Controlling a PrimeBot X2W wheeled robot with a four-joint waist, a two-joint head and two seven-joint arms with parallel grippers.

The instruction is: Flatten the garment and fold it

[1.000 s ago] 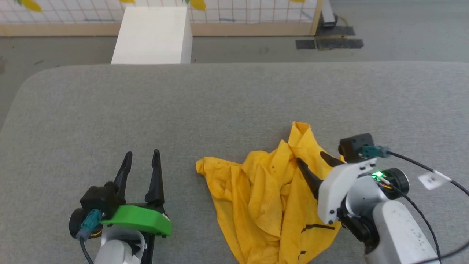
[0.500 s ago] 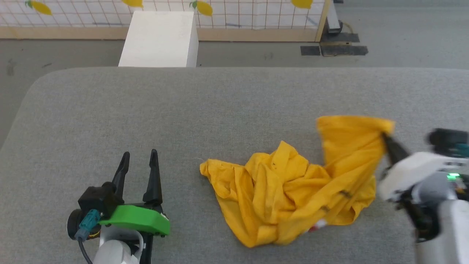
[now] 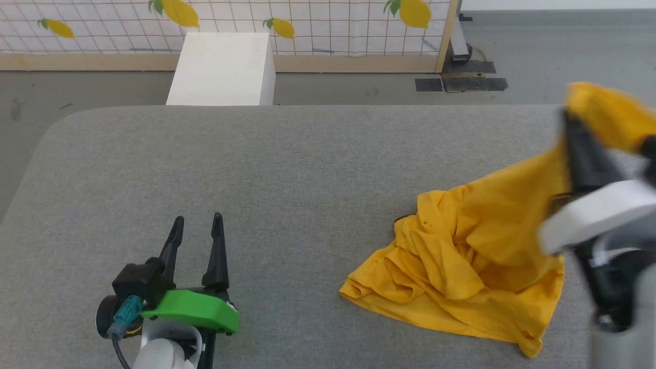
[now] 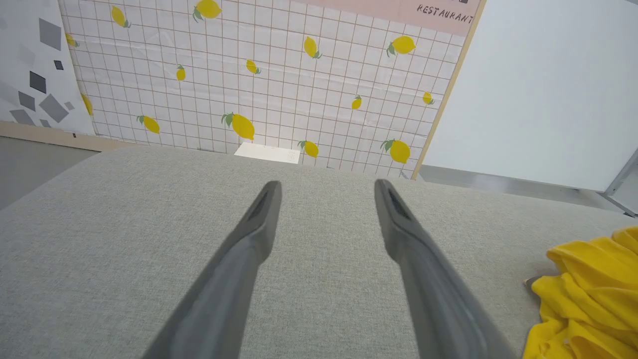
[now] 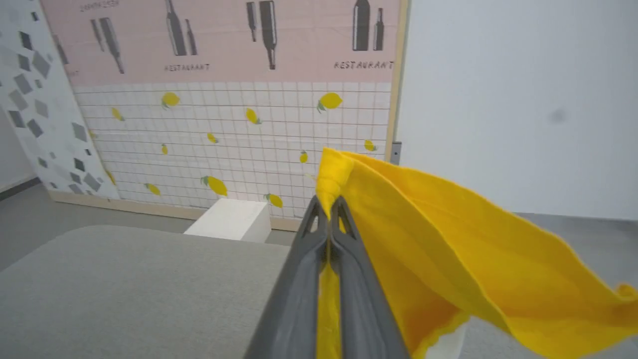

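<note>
The garment (image 3: 476, 261), a bright yellow T-shirt, lies crumpled at the right of the grey table (image 3: 287, 169), with one edge pulled up off the surface. My right gripper (image 3: 571, 120) is shut on that raised edge at the far right, blurred in the head view. In the right wrist view my right gripper (image 5: 328, 204) pinches the yellow garment (image 5: 448, 259), which streams away to the right. My left gripper (image 3: 197, 225) rests open at the lower left, well apart from the cloth. Between the fingers of my left gripper (image 4: 326, 187) lies bare table, and the garment (image 4: 588, 294) shows at the lower right.
A white box (image 3: 223, 69) stands on the floor just beyond the table's far edge. Behind it runs a tiled wall panel with lemon prints (image 3: 307, 23). The table's left and middle offer free room.
My right gripper has closed on an edge of the garment and swung up and to the right, dragging the whole cloth rightward. The head camera has tilted up a little. The left gripper has stayed put.
</note>
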